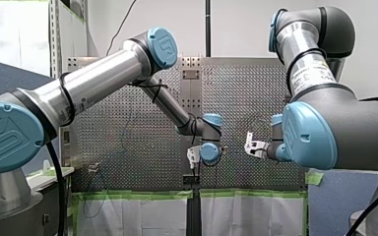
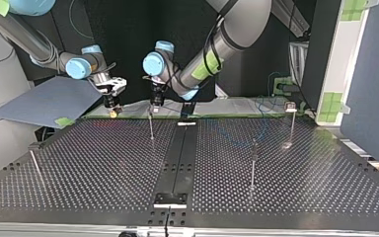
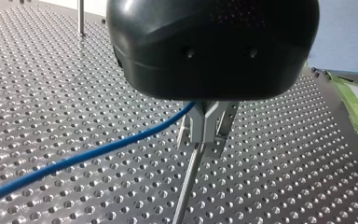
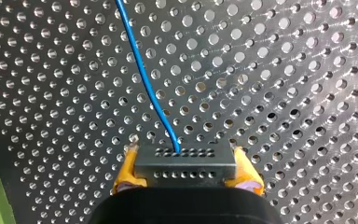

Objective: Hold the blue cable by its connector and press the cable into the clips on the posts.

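Observation:
In the right wrist view my right gripper (image 4: 185,151) is shut on the black connector (image 4: 185,167), with a yellow pad on each side of it. The blue cable (image 4: 142,70) leaves the connector and runs away over the perforated table. In the left wrist view my left gripper (image 3: 208,140) is black with metal fingers, and it is shut on the blue cable (image 3: 88,156) just above the tip of a thin post (image 3: 186,186). In the top view my left gripper (image 2: 155,102) hangs over that post (image 2: 151,127). My right gripper (image 2: 112,108) is beside it, towards the view's left.
Further thin posts stand on the table in the top view: one at the middle right (image 2: 253,165), one at the far right (image 2: 291,121) and one at the near left (image 2: 34,165). A grey-blue board (image 2: 49,101) leans at the far left. Green tape lines the far edge.

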`<action>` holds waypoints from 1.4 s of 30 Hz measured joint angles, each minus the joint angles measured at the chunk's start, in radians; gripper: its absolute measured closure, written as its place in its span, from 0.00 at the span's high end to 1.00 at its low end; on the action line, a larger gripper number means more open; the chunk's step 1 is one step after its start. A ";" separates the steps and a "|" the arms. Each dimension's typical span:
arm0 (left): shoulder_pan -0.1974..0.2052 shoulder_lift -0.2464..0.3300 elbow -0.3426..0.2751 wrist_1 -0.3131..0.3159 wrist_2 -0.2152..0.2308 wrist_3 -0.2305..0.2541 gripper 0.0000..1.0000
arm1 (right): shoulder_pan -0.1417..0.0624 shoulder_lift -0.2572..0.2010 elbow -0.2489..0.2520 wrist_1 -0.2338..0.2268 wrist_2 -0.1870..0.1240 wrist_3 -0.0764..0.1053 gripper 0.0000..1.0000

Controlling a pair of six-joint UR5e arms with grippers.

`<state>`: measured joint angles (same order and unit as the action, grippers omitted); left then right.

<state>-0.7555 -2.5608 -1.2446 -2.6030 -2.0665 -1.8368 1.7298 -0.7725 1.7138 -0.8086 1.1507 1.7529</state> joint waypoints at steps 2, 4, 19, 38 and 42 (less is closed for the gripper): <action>0.003 0.000 0.002 -0.002 0.001 -0.002 0.00 | 0.001 0.000 -0.001 0.001 0.000 -0.001 0.00; 0.007 0.000 0.002 -0.003 0.001 -0.004 0.00 | 0.001 0.000 -0.001 0.002 0.000 -0.001 0.00; 0.049 -0.001 0.003 -0.001 0.059 -0.005 0.00 | 0.006 0.000 -0.013 0.013 0.000 -0.005 0.00; 0.094 -0.044 0.072 -0.034 0.181 -0.028 0.00 | 0.009 0.000 -0.031 0.020 0.000 -0.005 0.00; 0.104 -0.045 0.092 -0.041 0.188 -0.031 0.00 | 0.005 0.000 -0.035 0.020 0.000 -0.005 0.00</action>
<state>-0.6518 -2.6057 -1.1531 -2.6438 -1.8785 -1.8675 1.7348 -0.7726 1.6784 -0.7886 1.1506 1.7475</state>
